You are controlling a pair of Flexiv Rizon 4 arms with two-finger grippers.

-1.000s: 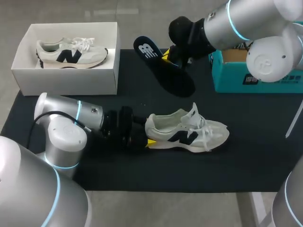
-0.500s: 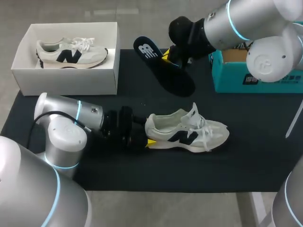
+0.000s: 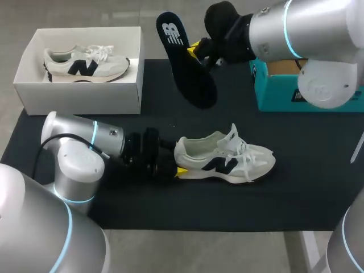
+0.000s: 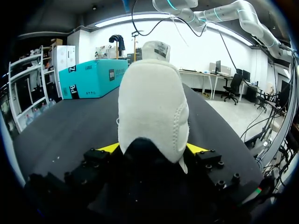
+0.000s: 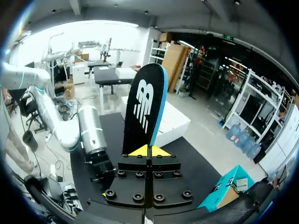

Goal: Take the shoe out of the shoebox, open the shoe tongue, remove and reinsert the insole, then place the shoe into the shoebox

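White mesh-and-suede sneaker with a dark side logo (image 3: 227, 156) stands on its sole near the middle of the black mat (image 3: 296, 193) covering the bench. Its toe points toward the right edge, its heel toward the left, and its tongue is pulled up and open. The left fingers (image 3: 181, 170) come in low from the left edge and are clamped on the heel. From the left wrist camera, the sneaker (image 4: 152, 107) fills the space between the two yellow tips, one pressed to each side of the padded heel.

The right fingers (image 3: 197, 49) hang in the air over the far edge of the mat. They are pinched tight on the edge of a black foam insole with a blue rim and a white logo (image 3: 185, 62). From the right wrist camera, that insole (image 5: 145, 109) stands straight out ahead of the closed tips. It is clear of the mat and well apart from the sneaker.

An open white cardboard shoebox (image 3: 79, 94) sits at the far-left corner. Inside it a second matching sneaker (image 3: 85, 63) lies with its side showing. A teal cardboard box (image 3: 278, 96) sits at the far-right corner, under the right arm (image 3: 307, 28).
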